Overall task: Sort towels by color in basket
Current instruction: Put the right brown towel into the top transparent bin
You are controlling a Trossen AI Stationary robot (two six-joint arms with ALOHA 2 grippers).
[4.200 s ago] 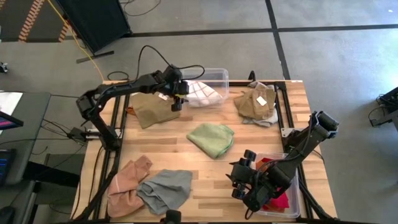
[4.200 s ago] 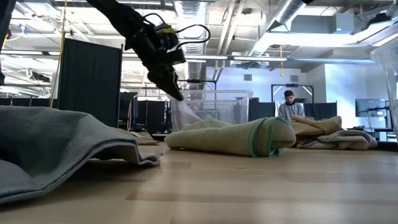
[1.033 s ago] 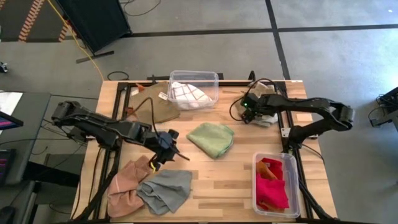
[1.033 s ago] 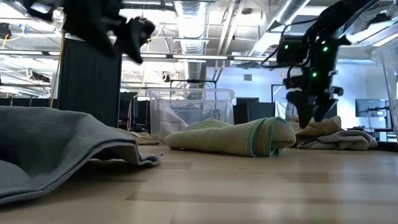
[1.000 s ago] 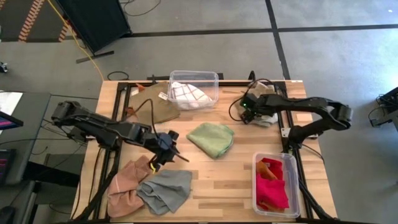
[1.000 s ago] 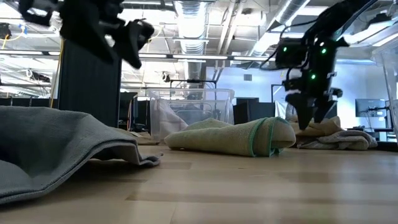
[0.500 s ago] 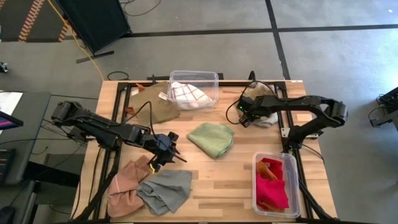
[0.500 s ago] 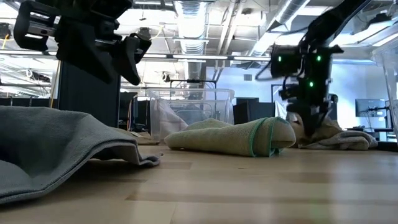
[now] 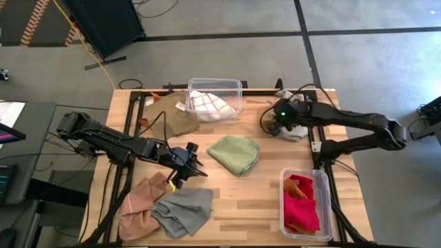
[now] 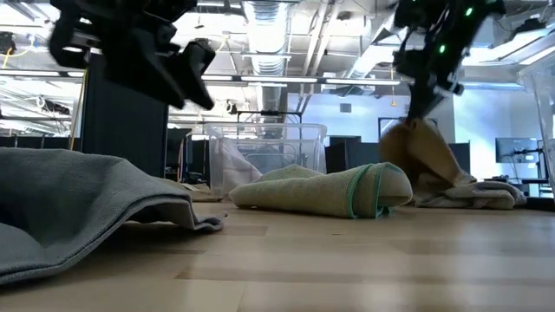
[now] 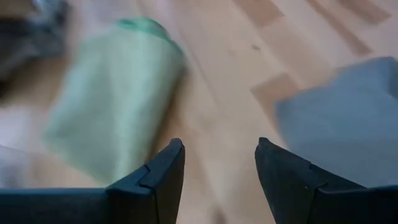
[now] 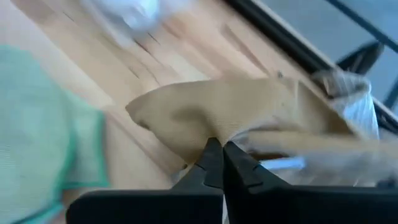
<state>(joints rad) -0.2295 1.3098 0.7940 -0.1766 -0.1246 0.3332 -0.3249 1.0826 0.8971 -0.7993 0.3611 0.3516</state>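
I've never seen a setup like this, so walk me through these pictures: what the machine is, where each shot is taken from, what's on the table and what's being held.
Two dark robot arms work at a wooden table. One picture looks straight down, one looks level across the tabletop, and two come from cameras on the arms' wrists. The right gripper is shut on a tan towel and lifts it at the far right. The left gripper hangs open above the pink towel and grey towel. A light green towel lies mid-table. A clear bin holds a checked towel; another bin holds red towels.
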